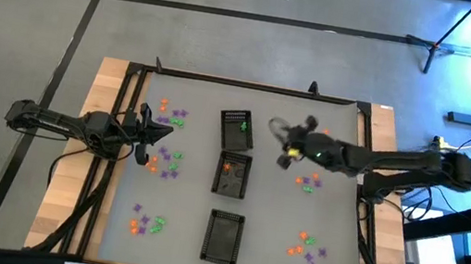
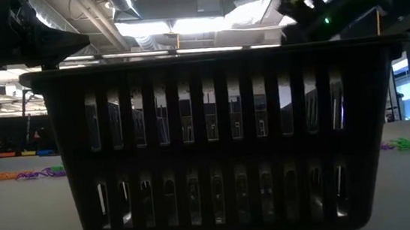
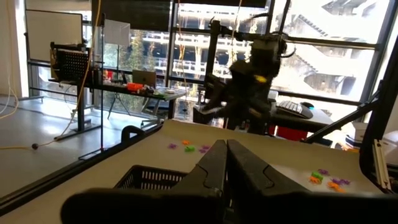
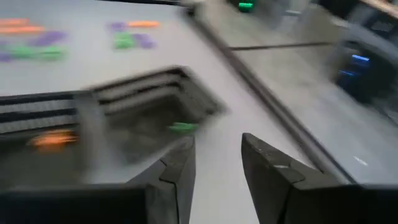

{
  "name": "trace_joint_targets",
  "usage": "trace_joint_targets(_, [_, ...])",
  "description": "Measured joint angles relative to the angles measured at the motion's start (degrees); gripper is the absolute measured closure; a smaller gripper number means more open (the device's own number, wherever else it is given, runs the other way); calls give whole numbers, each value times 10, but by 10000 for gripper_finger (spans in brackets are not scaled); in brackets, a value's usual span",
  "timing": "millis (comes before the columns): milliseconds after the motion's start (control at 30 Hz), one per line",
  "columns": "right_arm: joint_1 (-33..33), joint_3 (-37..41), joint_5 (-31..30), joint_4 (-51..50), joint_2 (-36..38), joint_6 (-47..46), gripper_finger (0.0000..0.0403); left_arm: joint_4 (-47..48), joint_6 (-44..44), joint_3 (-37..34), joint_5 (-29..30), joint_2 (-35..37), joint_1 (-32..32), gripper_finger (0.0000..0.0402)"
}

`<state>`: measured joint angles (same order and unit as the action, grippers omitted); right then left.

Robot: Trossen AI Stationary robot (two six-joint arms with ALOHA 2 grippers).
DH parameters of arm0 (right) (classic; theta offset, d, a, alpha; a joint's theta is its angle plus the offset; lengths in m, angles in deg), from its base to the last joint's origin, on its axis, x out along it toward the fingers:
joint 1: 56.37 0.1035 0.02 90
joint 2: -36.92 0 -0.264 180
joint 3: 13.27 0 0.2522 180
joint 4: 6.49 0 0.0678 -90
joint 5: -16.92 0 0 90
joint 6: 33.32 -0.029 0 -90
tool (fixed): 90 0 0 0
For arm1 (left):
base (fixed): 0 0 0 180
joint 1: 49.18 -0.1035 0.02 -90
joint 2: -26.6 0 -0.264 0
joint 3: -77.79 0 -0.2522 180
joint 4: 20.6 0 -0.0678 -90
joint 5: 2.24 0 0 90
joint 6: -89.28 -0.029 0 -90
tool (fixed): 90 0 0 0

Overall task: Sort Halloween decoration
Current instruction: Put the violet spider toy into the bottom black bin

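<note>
Three black rectangular mesh trays stand in a column in the middle of the grey table point(image 1: 108, 235), and I take the far tray point(image 1: 236, 129) as my landmark. A green plastic trinket point(image 4: 183, 127) lies inside it; the middle tray point(image 1: 231, 174), just next to it toward the near side, holds an orange trinket point(image 1: 228, 167), and the nearest tray point(image 1: 221, 238) looks empty.

The right gripper point(image 4: 217, 168) hovers just to the right of the far tray, its fingers apart with nothing between them. So I judge that a green piece is just dropped, and the step in hand is going for the next one.

The other small orange, green and purple trinkets lie in loose clusters point(image 1: 308, 182) on both sides of the far tray, all well apart from it. The left gripper point(image 3: 225, 163) waits well to the left of it, fingers pressed together and holding nothing.

The next move asks for a careful descent on one tiny piece, I think, because its neighbours lie very close.
</note>
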<state>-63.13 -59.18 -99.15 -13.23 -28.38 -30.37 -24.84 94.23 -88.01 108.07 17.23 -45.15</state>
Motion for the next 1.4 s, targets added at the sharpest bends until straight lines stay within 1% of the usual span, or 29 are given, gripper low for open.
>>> trace_joint_targets(100, [-64, 41, -3, -11, 61, -31, 275, 0, 0, 0, 0, 0, 0, 395])
trace_joint_targets(200, [-123, 64, -15, -74, 109, -91, 275, 0, 0, 0, 0, 0, 0, 395])
trace_joint_targets(300, [-163, 62, -15, -164, 136, -152, 275, 0, 0, 0, 0, 0, 0, 395])
trace_joint_targets(400, [-179, 59, -13, -226, 140, -199, 275, 0, 0, 0, 0, 0, 0, 395])
trace_joint_targets(533, [-181, 59, -14, -261, 126, -227, 275, 0, 0, 0, 0, 0, 0, 395])
trace_joint_targets(667, [-180, 60, -14, -293, 100, -276, 275, 0, 0, 0, 0, 0, 0, 395])
trace_joint_targets(833, [-180, 84, -13, -302, 56, -327, 275, 0, 0, 0, 0, 0, 0, 395])
trace_joint_targets(967, [-180, 90, -13, -302, 21, -347, 275, 0, 0, 0, 0, 0, 0, 395])
trace_joint_targets(1167, [-180, 91, 12, -302, -19, -367, 275, 0, 0, 0, 0, 0, 0, 395])
trace_joint_targets(1400, [-180, 90, 5, -293, -70, -373, 275, 0, 0, 0, 0, 0, 0, 395])
